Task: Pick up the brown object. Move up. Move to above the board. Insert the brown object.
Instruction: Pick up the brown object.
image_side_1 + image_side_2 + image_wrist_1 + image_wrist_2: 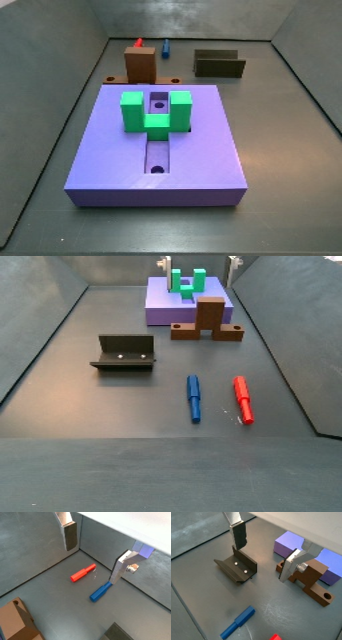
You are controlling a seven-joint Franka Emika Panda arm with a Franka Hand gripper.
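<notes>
Brown object (pixel 314 582), blocky and matte, seemingly untouched beside the open silver-plated pincer (pixel 264 549).

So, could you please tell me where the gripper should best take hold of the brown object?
Probably the upright block of the brown object, coming from above: it rises well clear of the flat flanges on the floor, and its side faces look parallel. The board stands close behind it, so the fingers should likely close across the free sides. The gripper hangs open beside it in a wrist view.
</notes>
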